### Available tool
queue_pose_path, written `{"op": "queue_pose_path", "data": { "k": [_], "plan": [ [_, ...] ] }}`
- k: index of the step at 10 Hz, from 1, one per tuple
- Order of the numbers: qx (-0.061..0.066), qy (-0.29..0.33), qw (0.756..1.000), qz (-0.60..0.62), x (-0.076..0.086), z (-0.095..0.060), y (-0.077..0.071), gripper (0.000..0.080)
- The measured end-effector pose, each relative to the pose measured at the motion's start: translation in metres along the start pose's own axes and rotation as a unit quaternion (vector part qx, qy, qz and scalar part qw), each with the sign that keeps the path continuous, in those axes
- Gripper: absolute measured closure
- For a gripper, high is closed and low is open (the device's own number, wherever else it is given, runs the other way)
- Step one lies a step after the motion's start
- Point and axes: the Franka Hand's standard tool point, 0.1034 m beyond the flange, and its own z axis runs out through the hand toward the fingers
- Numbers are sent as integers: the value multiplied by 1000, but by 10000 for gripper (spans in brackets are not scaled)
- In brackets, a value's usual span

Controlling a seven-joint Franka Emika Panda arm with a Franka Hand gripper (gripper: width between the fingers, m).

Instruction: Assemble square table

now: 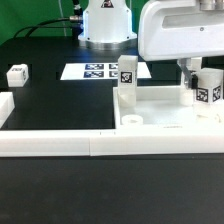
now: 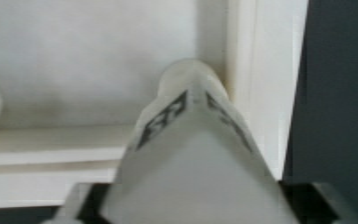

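Bar (image 1: 60, 143) is lying nearest the camera. Behind it your pincer (image 1: 197, 75) is straddling the upright leg (image 1: 208, 92), standing straight below it at the slab's (image 1: 160, 118) corner on the exterior view's right. Can't tell if it's gripping.

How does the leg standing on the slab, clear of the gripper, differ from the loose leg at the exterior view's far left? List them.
The standing leg is upright on the slab; the loose leg sits on the table, apart from it. The standing leg looks tall; the loose leg looks squat. Both are white, tagged blocks.
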Motion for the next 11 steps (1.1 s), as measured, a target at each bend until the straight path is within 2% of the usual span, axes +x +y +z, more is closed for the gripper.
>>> {"op": "queue_pose_path", "data": {
  "k": [1, 2, 3, 4, 5, 9, 10, 11],
  "plan": [
    [0, 0, 1000, 0, 0, 0, 0, 547],
    [0, 1, 1000, 0, 0, 0, 0, 547],
    [0, 1, 1000, 0, 0, 0, 0, 723],
    [0, 1, 1000, 1, 0, 0, 0, 775],
    [0, 1, 1000, 11, 0, 0, 0, 794],
    [1, -5, 1000, -1, 0, -1, 3, 797],
    [5, -26, 1000, -5, 1, -8, 10, 717],
    [6, -31, 1000, -2, 1, -12, 16, 533]
  ]
}}
